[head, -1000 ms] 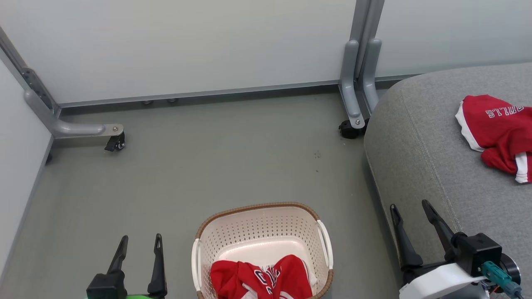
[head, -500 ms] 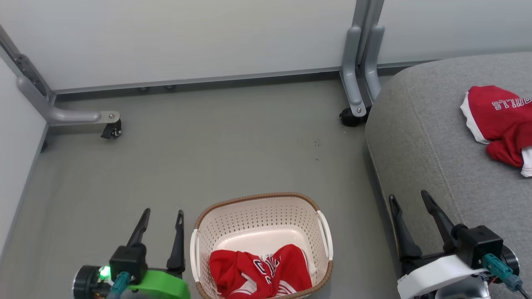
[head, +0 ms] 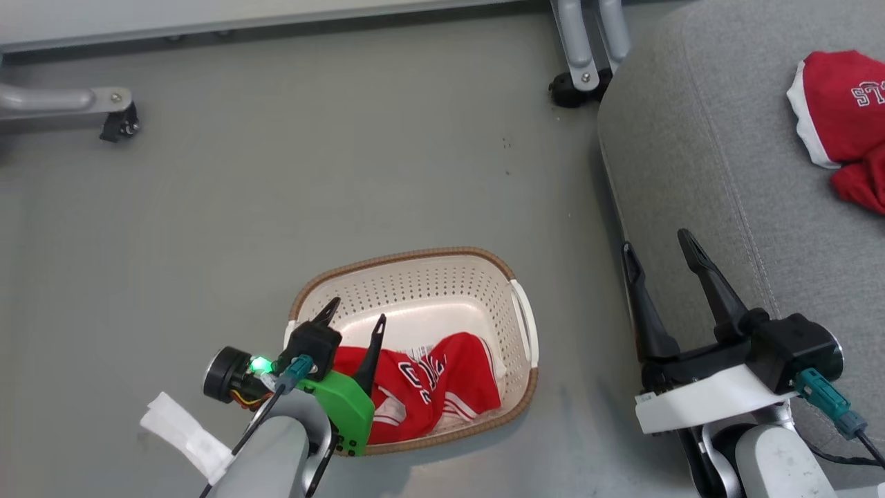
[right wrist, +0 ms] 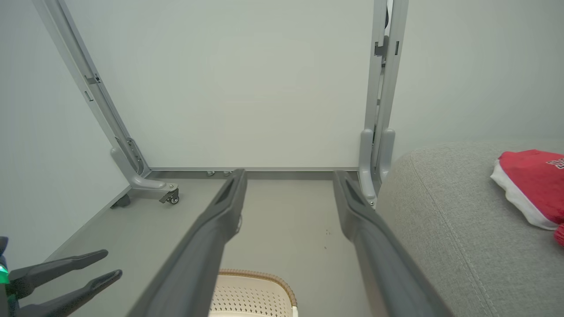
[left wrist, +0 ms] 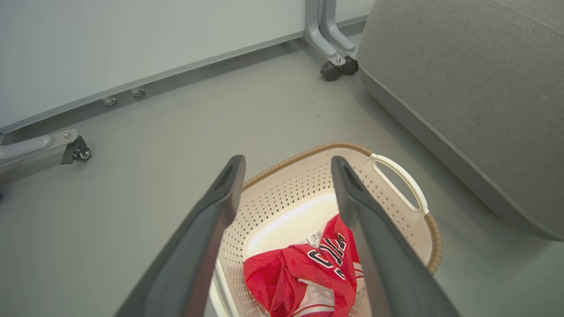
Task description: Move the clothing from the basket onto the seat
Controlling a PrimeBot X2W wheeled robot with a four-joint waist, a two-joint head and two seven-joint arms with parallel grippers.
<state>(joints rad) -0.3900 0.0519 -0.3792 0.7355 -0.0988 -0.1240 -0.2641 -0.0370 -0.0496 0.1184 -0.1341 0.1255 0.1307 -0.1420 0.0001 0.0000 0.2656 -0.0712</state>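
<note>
On the grey floor stands the cream basket (head: 401, 257) with a crumpled piece of red clothing (head: 429, 387) in its near half. My left gripper (head: 357, 310) hangs open above the basket's left side, fingers apart over the red fabric and clear of it. Through the left wrist view the open gripper (left wrist: 287, 159) frames the clothing (left wrist: 299, 273) inside the basket (left wrist: 282, 193). To the right of the basket, my right gripper (head: 654, 240) stands open and empty at the edge of the grey seat (head: 726, 173). Another red garment (head: 840, 97) lies on the seat.
Two grey partition feet on castors stand on the floor, one at the far left (head: 121, 124) and one by the seat's corner (head: 570, 90). White panels close off the back. Bare floor lies between the basket and the panels.
The head camera has tilted down, so the whole picture shifted up. My left gripper has moved right and forward from beside the basket to over its left side. Both grippers stay open.
</note>
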